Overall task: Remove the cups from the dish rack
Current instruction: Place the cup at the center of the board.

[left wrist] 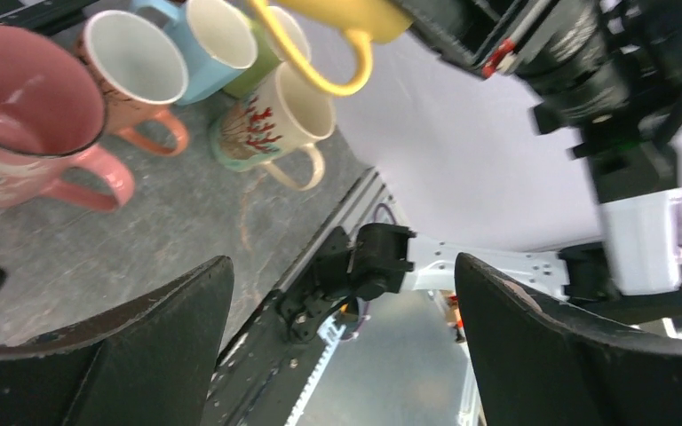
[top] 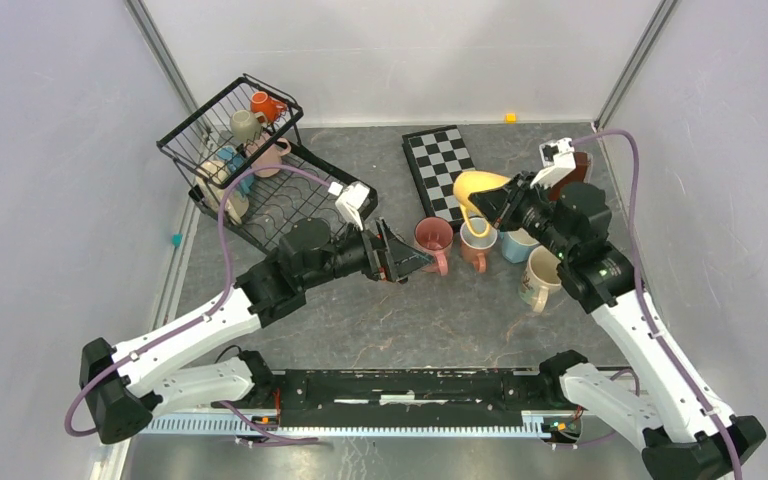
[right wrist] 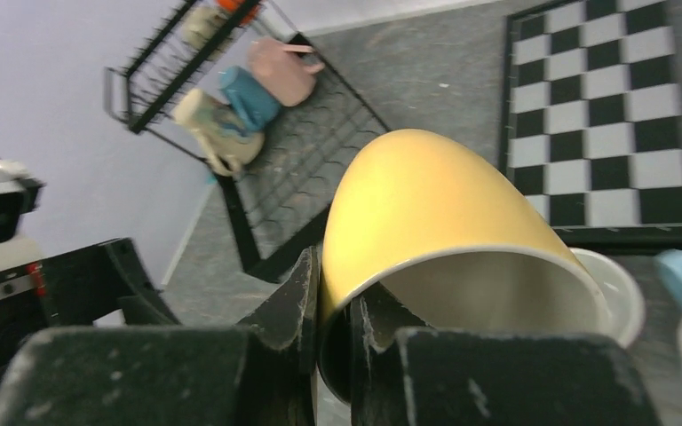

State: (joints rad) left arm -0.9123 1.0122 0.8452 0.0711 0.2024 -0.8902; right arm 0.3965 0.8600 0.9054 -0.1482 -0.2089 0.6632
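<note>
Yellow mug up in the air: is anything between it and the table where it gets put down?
Yes. The yellow mug, pinched by the right end effector, hangs over mugs already set down: the peach mug and the blue mug.

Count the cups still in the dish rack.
5: an orange cup and a beige cup at the dish rack's far end; a pink cup, a blue cup and a cream cup in a row nearer its middle. Others may be hidden.
</note>
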